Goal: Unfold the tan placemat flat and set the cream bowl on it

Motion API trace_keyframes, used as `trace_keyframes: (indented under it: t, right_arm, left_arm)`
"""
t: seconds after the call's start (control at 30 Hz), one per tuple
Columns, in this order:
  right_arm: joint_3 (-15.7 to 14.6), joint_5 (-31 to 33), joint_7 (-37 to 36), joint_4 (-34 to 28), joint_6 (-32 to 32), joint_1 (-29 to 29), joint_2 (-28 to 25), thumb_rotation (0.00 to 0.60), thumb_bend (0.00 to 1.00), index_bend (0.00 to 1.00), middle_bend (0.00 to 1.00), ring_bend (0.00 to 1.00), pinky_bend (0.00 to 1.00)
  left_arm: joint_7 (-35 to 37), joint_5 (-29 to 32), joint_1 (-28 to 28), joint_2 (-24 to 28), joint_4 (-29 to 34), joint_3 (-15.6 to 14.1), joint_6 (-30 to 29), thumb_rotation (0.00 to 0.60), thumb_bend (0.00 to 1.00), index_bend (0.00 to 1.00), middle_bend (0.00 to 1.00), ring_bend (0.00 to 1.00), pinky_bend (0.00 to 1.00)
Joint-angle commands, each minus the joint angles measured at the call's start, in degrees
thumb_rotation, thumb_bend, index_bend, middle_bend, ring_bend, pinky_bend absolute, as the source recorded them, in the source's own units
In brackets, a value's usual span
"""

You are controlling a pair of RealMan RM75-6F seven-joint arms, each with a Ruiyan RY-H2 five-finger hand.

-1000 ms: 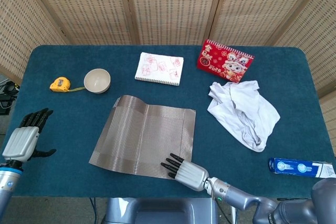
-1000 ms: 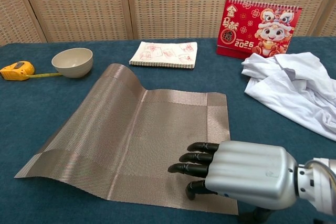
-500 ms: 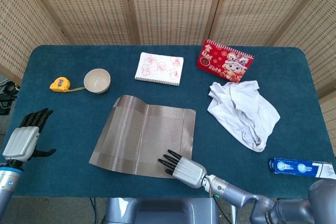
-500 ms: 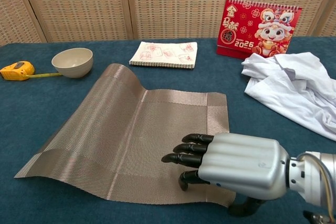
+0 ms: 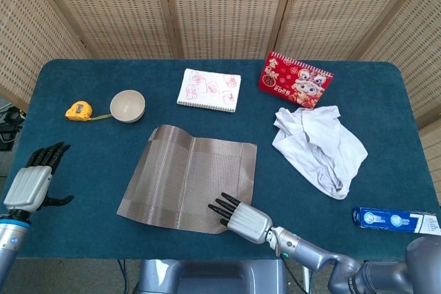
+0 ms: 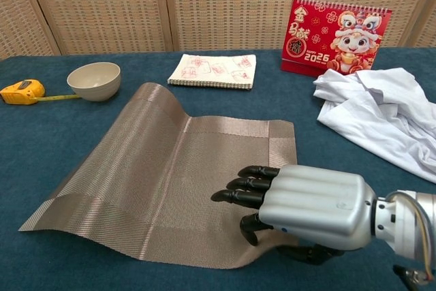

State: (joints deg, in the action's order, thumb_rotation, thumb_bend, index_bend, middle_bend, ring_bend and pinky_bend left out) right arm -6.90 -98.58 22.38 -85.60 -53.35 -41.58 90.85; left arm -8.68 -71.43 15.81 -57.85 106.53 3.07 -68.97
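— Tan placemat (image 5: 189, 177) lies mid-table, its far-left part humped, its near-right corner lifted. What has it?
— Right hand (image 6: 300, 202) rests on that corner, thumb tucked beneath; whether it pinches the mat, I cannot tell.
— Left hand (image 5: 33, 178)?
— Released, fingers spread, at the table's left edge.
— Cream bowl (image 6: 94, 80)?
— Far left, beside a yellow tape measure (image 6: 22, 90).

Table (image 5: 83, 163) (teal cloth) bears placemat (image 5: 189, 173), bowl (image 5: 127, 105), notebook (image 5: 209, 89), calendar (image 5: 295, 79).
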Motion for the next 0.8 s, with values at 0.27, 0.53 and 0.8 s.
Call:
trace_keyframes:
  t: [0.27, 0.53, 0.8]
  right_arm:
    - [-0.87, -2.73, -2.31, 2.09, -1.88, 0.20, 0.16, 0.600, 0.69, 0.70, 0.00, 0.00, 0.00]
    - [-2.93, -5.99, -4.52, 3.19, -4.42, 0.57, -2.89, 0.600, 0.69, 0.70, 0.00, 0.00, 0.00]
    - [-5.85, -9.45, -7.02, 3.44, -6.73, 0.89, -7.89, 0.600, 0.69, 0.70, 0.00, 0.00, 0.00]
  left_arm:
    - [0.12, 0.06, 0.07, 0.02, -0.07, -0.02, 0.16, 0.600, 0.00, 0.00, 0.00, 0.00, 0.00]
    - [-0.19, -0.05, 0.02, -0.10, -0.01, -0.18, 0.08, 0.600, 0.00, 0.00, 0.00, 0.00, 0.00]
    - [-0.94, 0.07, 0.08, -0.36, 0.14, -0.29, 0.06, 0.600, 0.00, 0.00, 0.00, 0.00, 0.00]
